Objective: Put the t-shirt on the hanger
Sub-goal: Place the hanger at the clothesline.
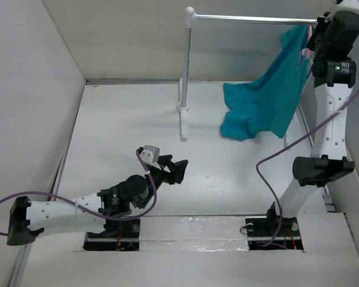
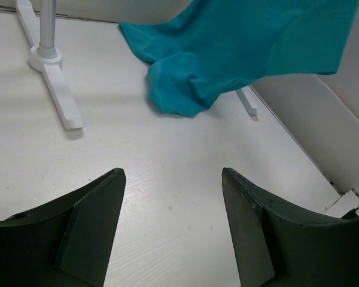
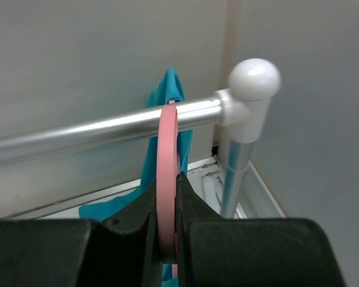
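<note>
Hanger (image 3: pixel 167 149) sits clamped in the right gripper (image 3: pixel 167 206) (t-shirt (image 1: pixel 269 104) draped just below).

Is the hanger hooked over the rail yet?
Looks hooked: the hanger curves over the rail, right jaws shut on it.

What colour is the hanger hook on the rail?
The hanger hook is salmon pink, clearest in the right wrist view.

The white surface (image 1: pixel 227 179) carries the rail stand's left foot (image 1: pixel 183 124), a narrow white bar running near to far at the far middle, and a second foot (image 2: pixel 246 103) at far right. The teal t-shirt (image 1: pixel 257 110) lies with its lower folds bunched on the surface between them.
</note>
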Controlling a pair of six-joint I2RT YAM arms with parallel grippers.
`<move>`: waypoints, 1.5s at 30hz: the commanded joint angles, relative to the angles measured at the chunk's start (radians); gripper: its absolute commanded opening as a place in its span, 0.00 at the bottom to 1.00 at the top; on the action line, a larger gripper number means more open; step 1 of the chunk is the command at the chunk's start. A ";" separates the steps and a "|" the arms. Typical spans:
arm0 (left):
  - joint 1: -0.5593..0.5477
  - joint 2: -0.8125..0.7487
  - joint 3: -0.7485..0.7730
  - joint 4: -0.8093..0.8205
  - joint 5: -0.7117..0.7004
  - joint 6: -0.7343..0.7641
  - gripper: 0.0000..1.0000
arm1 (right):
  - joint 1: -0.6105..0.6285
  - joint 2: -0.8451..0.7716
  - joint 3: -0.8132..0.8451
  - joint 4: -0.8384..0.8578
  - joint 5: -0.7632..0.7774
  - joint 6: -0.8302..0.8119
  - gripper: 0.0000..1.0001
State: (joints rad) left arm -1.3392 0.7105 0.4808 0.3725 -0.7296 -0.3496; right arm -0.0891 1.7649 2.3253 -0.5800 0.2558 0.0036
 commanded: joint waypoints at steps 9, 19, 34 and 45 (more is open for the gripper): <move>0.006 -0.003 -0.014 0.072 0.010 -0.002 0.61 | -0.106 0.062 0.138 0.086 -0.142 -0.013 0.00; 0.006 -0.003 -0.015 0.074 0.006 0.000 0.60 | -0.095 0.100 0.100 0.117 -0.138 -0.007 0.00; 0.006 0.004 -0.007 0.065 0.002 0.001 0.60 | -0.129 -0.031 -0.208 0.279 -0.138 0.082 0.43; 0.006 -0.016 0.028 -0.007 -0.079 -0.023 0.60 | -0.130 -0.300 -0.452 0.373 -0.109 0.177 1.00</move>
State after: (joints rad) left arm -1.3392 0.7193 0.4717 0.3756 -0.7540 -0.3546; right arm -0.2230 1.6100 1.9373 -0.3199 0.1246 0.1360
